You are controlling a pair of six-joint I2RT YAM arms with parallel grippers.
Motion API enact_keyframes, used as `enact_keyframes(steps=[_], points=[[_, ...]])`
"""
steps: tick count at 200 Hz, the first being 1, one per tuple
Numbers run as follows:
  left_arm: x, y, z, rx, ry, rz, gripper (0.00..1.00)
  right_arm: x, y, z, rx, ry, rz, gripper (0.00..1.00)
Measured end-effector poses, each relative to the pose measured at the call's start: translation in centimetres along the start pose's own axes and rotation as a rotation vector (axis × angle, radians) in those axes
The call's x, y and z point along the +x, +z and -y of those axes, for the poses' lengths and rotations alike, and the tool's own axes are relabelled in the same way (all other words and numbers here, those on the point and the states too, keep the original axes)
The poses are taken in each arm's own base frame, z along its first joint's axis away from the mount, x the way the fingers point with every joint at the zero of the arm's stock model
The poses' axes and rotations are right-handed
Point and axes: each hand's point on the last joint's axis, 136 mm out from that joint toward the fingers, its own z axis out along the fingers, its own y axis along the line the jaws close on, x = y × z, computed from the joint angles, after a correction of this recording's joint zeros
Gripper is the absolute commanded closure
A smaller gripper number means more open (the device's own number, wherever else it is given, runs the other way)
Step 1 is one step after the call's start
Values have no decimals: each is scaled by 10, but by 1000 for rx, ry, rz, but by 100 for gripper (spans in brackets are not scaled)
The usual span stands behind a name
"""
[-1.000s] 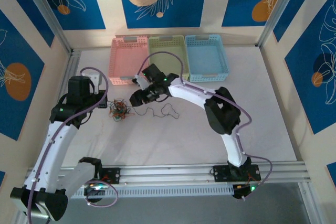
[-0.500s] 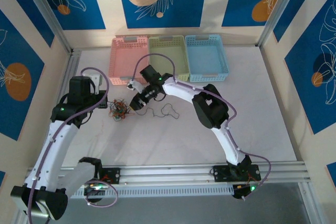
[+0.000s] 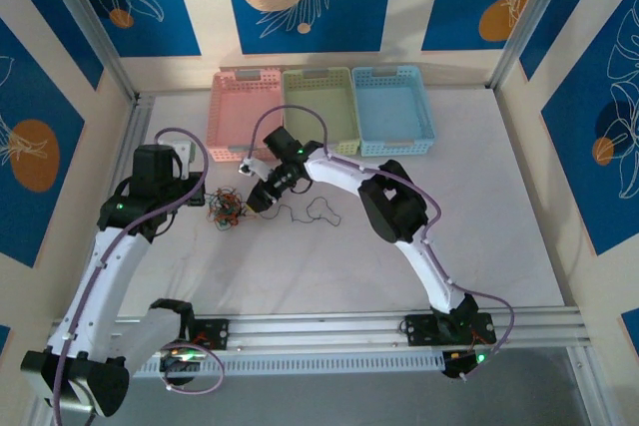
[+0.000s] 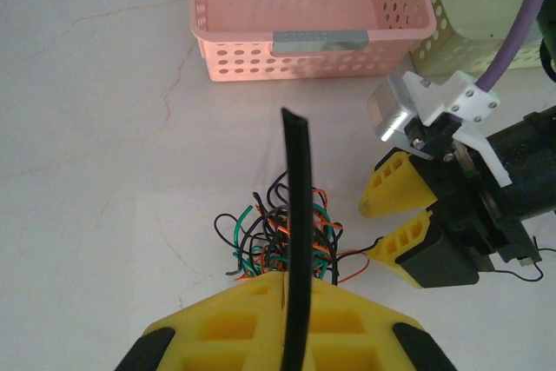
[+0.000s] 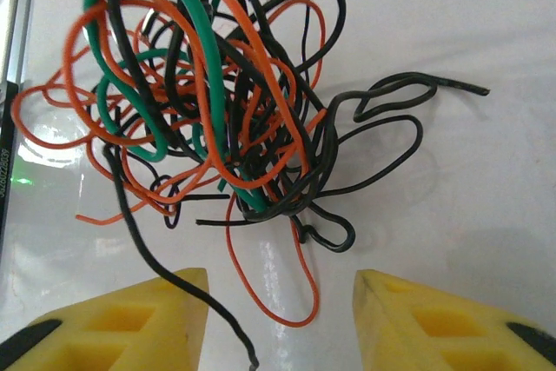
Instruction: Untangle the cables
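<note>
Closing in from the right over the last second, the right tool (image 3: pixel 254 196) is now sitting just beside the cables (image 3: pixel 228 211), a small black, green and orange tangle lying on the white surface (image 3: pixel 479 207) in front of the pink basket (image 3: pixel 245 112). Its yellow fingers (image 5: pixel 156 314) are standing apart, gripping nothing, with an orange loop and a black wire end lying between them. The left tool (image 3: pixel 198 199) is staying closed at the tangle's left side, pinching a black strand (image 4: pixel 294 180) that is sticking up from its pads. A loose black cable (image 3: pixel 312 213) is lying to the right. Green (image 3: pixel 318 107) and blue (image 3: pixel 392 107) baskets are sitting beyond.
</note>
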Motion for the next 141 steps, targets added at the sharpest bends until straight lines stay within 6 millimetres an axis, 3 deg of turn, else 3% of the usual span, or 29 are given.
enact_keyframes(steps=[9, 31, 86, 112, 127, 141], points=[[0, 0, 0, 0, 0, -1, 100, 1, 1, 0, -2, 0, -2, 69], [0, 1, 0, 0, 0, -2, 100, 1, 1, -1, -5, 0, -3, 100], [1, 1, -2, -9, 0, -3, 100, 5, -5, 7, 42, 76, 12, 100], [1, 1, -6, -31, 0, -1, 100, 26, -37, 2, 99, 181, 51, 100], [0, 0, -10, -55, 0, 3, 100, 28, -69, 7, 144, 272, 127, 100], [-1, -2, -16, -92, -1, 14, 100, 29, -121, 22, 215, 358, 263, 100]])
